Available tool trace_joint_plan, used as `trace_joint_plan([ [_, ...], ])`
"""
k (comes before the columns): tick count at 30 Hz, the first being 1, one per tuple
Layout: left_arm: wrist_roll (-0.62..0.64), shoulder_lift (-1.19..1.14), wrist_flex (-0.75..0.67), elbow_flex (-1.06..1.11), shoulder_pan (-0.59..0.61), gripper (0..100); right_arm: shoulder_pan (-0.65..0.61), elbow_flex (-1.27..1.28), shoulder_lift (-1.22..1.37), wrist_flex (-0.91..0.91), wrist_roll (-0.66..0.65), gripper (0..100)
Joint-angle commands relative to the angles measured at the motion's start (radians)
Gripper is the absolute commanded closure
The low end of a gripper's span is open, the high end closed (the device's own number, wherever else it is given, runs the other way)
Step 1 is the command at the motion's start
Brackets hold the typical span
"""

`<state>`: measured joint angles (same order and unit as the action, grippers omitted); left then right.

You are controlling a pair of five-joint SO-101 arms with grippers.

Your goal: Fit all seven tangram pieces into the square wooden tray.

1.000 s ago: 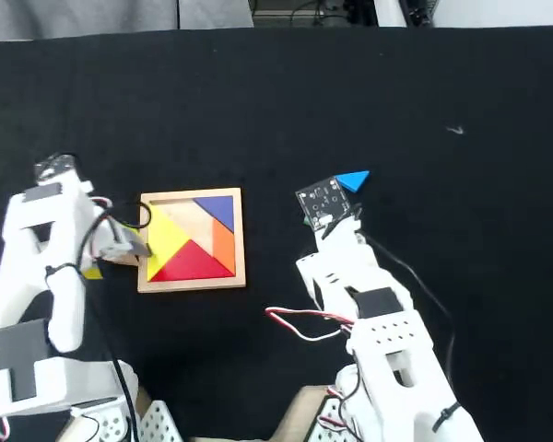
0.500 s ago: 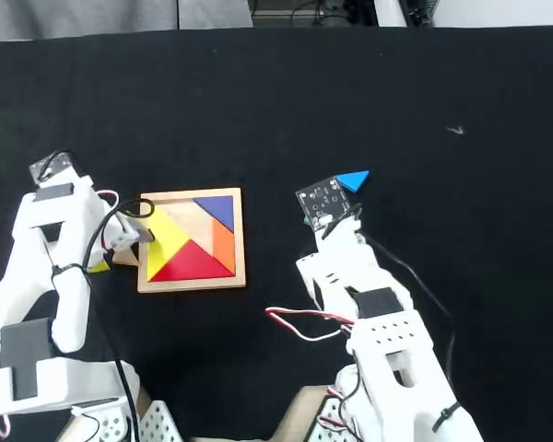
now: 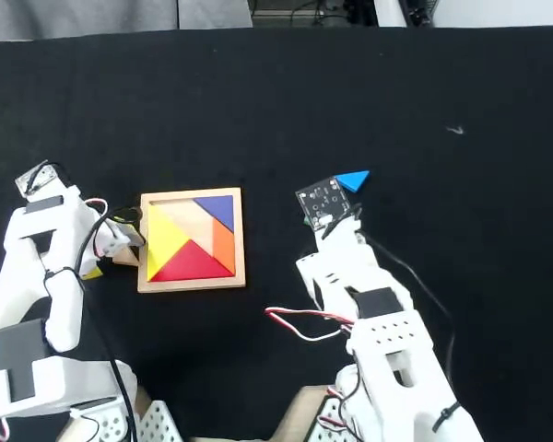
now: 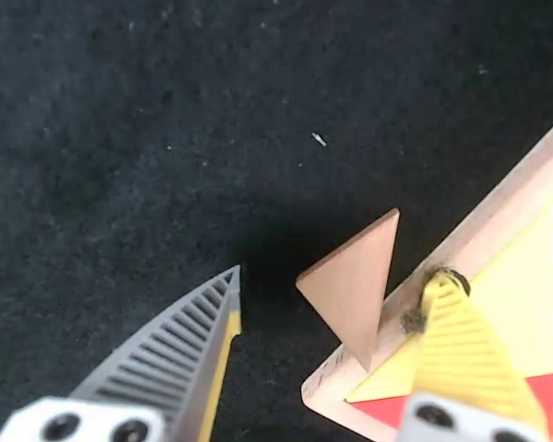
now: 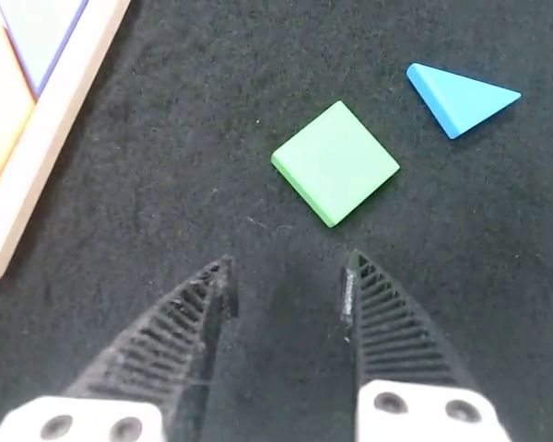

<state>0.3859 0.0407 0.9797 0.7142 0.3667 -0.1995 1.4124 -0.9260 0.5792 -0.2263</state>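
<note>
No legible text, number or sign: the wooden tray (image 3: 192,284), tangram pieces (image 3: 194,264) and table (image 3: 396,92) carry none; marks on one arm's circuit board (image 3: 324,201) are too small to read.

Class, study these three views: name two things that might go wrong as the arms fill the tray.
1. The brown triangle lies outside the tray close against its rim, and one finger of the open left gripper stands over that rim: closing might catch the rim and shift the tray or the yellow piece.
2. The green square lies near the blue triangle; the open right gripper might nudge one while gripping the other.
</note>
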Motion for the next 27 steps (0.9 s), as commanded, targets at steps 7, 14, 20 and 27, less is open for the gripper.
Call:
trace_joint_plan([
  [7,0.006,-0.005,-0.02,-0.012,-0.001,70,0.012,-0.002,-0.018,-0.018,0.002,80.5],
  [14,0.011,-0.005,-0.017,-0.005,0.008,76,0.012,-0.002,-0.018,-0.018,0.002,80.5],
  [20,0.005,-0.005,-0.017,-0.002,0.007,82,0.012,-0.002,-0.018,-0.018,0.002,80.5],
  [27,-0.081,-0.006,-0.017,-0.012,-0.001,82,0.012,-0.002,-0.018,-0.018,0.002,80.5],
])
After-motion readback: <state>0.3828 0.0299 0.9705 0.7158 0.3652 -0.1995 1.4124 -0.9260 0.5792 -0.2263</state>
